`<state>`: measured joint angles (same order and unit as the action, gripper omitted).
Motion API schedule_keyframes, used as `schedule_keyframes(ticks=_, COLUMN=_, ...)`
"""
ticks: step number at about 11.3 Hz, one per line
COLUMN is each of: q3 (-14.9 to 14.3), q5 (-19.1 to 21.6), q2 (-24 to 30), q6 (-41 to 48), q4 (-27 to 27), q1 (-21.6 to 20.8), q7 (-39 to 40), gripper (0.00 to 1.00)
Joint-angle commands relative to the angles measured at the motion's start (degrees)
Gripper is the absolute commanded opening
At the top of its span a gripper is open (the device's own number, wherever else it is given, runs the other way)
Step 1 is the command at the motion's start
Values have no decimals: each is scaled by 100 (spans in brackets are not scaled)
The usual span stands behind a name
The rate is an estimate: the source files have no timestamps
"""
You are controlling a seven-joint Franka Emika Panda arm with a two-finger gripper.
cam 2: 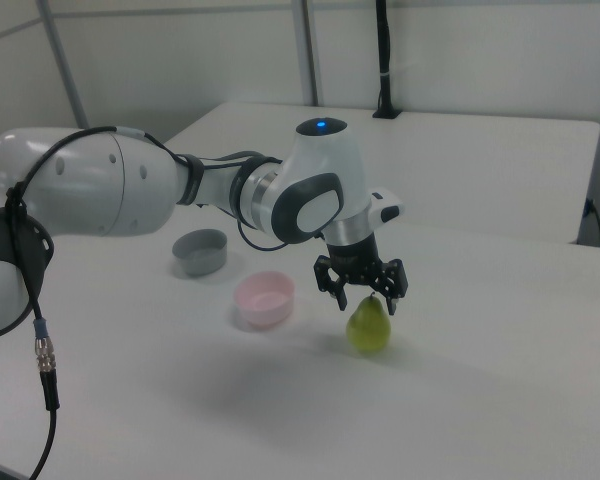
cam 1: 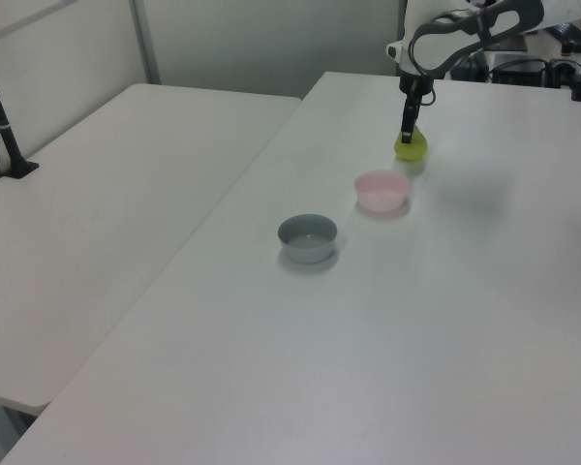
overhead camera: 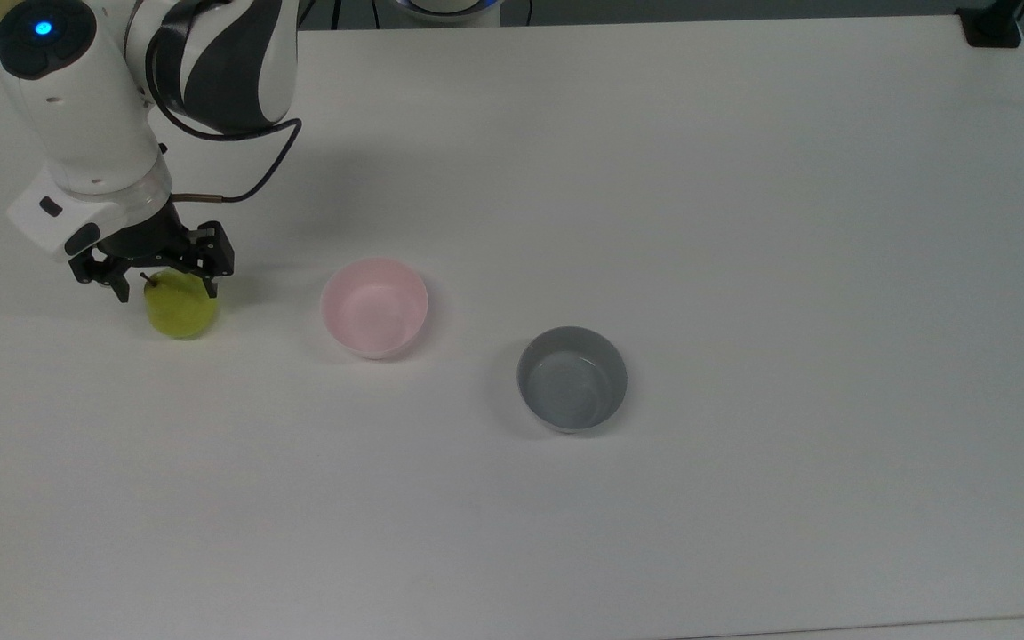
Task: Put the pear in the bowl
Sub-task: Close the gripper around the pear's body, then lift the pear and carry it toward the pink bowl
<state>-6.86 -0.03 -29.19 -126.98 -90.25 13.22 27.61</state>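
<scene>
The small rounded yellow-green pear (overhead camera: 180, 308) with its short dark stem stood upright on the white table (overhead camera: 743, 222), and everything else is placed from it. Directly above it hung the black two-finger gripper (overhead camera: 167, 286) of the white robot arm (overhead camera: 85, 107), its jaws spread apart, one finger on each side of the pear's upper part. Whether the fingers touched the fruit could not be told.

In the right view the gripper (cam 2: 364, 297) straddled the pear's (cam 2: 369, 325) neck from above. In the left view the gripper (cam 1: 407, 135) came straight down onto the pear (cam 1: 412, 147).

The small round pale pink bowl (overhead camera: 374, 308) sat near the pear, on the top view's right of it, and held nothing. A small round grey bowl (overhead camera: 572, 379) lay beyond the pink one, farther from the pear on that same side and well apart from it, likewise holding nothing.
</scene>
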Motion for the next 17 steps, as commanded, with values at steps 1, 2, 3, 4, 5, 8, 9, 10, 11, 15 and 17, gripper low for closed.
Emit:
schedule_keyframes(ticks=1, q3=-61, q5=-85, q2=-25, q6=-178, q4=8, q1=-74, q7=-107, gripper=53)
schedule_keyframes(ticks=2, q3=-61, q5=-77, q2=-25, q6=-178, q4=-1, q1=-66, q7=-107, gripper=29)
schedule_keyframes(ticks=3, q3=-61, q5=-76, q2=-16, q6=-170, q4=-1, q1=-65, q7=-98, gripper=11)
schedule_keyframes(ticks=4, q3=-61, q5=-85, q2=-16, q6=-161, q4=8, q1=-65, q7=-98, gripper=3)
schedule_keyframes(ticks=5, q3=-61, q5=-85, q2=-16, q6=-143, q4=8, q1=-65, q7=-89, gripper=0)
schedule_keyframes(ticks=8, q3=-61, q5=-199, q2=133, q6=145, q4=16, q1=-65, q7=-98, gripper=0)
schedule_keyframes(ticks=9, q3=-61, q5=-234, q2=255, q6=408, q4=51, q1=-83, q7=-107, gripper=0)
schedule_keyframes(ticks=10, q3=-26, q5=-235, q2=413, q6=593, q4=60, q1=-83, q7=-124, gripper=0)
schedule_keyframes(ticks=11, q3=9, q5=-243, q2=571, q6=778, q4=60, q1=-83, q7=-133, gripper=0)
schedule_keyframes(ticks=15, q3=263, q5=-217, q2=977, q6=2259, q4=760, q1=-48, q7=-343, gripper=0)
schedule_keyframes(ticks=17, q3=465, q5=-164, q2=1108, q6=3035, q4=1114, q1=-39, q7=-668, gripper=0)
